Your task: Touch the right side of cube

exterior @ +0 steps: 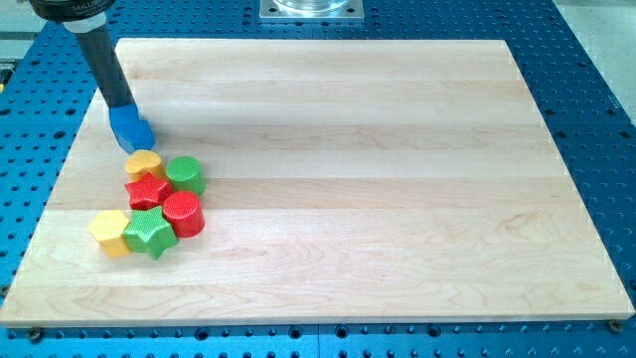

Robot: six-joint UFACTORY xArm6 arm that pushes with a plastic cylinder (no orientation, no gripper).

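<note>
right now my tip (126,107) is resting on the blue cube (131,128), top-left edge; no jaws, just a rod. light, rigid, prob sliding easily, so nudging its right face gently.

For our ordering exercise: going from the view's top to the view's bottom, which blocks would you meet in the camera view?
Blue cube with my tip on it → yellow heart → green cylinder → red star → red cylinder → green star and yellow hexagon.

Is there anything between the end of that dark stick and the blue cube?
Nothing. In the camera view my tip sits right against the top of the blue cube; no gap or other block shows between them.
</note>
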